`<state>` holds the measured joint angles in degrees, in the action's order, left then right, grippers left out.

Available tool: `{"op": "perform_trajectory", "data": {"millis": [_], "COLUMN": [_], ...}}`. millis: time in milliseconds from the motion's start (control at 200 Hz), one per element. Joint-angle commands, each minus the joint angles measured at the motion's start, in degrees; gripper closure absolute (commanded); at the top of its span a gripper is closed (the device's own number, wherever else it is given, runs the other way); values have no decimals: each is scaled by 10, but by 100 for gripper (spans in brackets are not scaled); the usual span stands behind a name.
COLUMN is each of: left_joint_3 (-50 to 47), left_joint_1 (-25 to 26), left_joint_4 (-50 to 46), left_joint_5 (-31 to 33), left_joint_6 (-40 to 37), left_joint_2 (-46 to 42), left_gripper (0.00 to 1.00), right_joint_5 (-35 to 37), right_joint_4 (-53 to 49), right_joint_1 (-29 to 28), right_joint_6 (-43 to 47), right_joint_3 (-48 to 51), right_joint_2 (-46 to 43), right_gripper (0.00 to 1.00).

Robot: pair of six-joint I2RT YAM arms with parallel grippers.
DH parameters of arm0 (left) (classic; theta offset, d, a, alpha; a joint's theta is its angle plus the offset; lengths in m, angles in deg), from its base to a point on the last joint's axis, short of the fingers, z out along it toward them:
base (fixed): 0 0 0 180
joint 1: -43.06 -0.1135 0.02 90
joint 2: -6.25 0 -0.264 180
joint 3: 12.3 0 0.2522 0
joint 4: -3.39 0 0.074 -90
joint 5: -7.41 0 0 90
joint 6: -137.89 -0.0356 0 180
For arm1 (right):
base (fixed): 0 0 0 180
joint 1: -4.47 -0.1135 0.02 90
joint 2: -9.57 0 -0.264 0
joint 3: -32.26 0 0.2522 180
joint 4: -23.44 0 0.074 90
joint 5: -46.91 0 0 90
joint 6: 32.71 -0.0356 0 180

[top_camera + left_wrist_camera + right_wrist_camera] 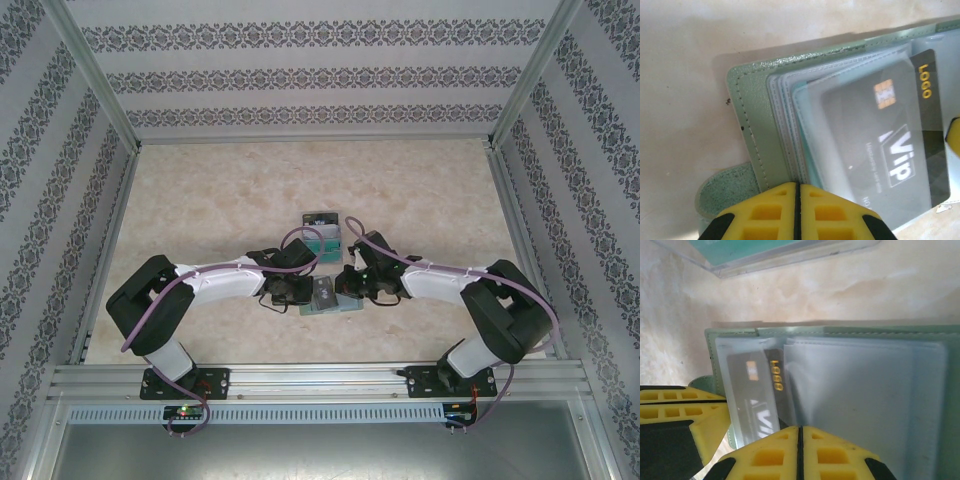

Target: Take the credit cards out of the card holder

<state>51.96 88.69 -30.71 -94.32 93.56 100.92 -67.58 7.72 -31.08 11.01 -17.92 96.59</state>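
Left gripper [797, 192] clamped on grey-green card holder [756, 120] — right gripper [800, 435], on dark credit card [932, 125]

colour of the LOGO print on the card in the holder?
Gold-yellow lettering on the dark grey card; clearest in the left wrist view.

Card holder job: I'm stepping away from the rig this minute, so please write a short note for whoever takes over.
Left gripper: shut, pinching the card holder at its edge.
Right gripper: shut, apparently on the exposed end of the dark VIP card, which sticks partly out of its sleeve.
Done: cards lie in a clear plastic box on the table just beyond the card holder.
Left: draw the dark VIP card fully out and set it down. Whether the other sleeves hold more cards cannot be told.
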Motion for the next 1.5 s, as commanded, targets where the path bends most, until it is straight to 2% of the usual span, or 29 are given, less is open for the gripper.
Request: {"op": "perform_trajectory", "data": {"millis": [0,130,235,435,640,1079,1264,1409,1459,1494], "left_joint_3": [-11,-11,-11,-11,-12,-8,-5,-4,-5,-6], "left_joint_1": [-3,-3,-3,-3,-3,-3,-3,-3,-3,-3], "left_joint_4": [-14,-12,-11,-15,-15,-16,-15,-12,-12,-11], "left_joint_5": [8,6,4,7,7,7,6,3,3,4], "left_joint_6": [6,7,6,6,7,4,3,0,0,0], "left_joint_2": [31,31,31,30,29,31,34,34,34,32], "left_gripper": [100,100,100,100,100,100,100,100,100,100], "right_joint_5": [5,-6,-8,-13,-20,4,-7,-8,-7,-6], "right_joint_4": [-25,-19,-8,4,13,7,22,30,29,26], "right_joint_1": [7,4,-3,-14,-29,-27,-25,-25,-24,-23], "right_joint_6": [22,23,23,22,17,7,4,0,1,2], "right_joint_3": [4,0,-6,-25,-38,-24,-19,-21,-21,-22], "right_joint_2": [-19,-18,-17,8,37,43,56,59,56,53], "right_gripper": [100,96,83,76,79,80,83,93,100,100]}}
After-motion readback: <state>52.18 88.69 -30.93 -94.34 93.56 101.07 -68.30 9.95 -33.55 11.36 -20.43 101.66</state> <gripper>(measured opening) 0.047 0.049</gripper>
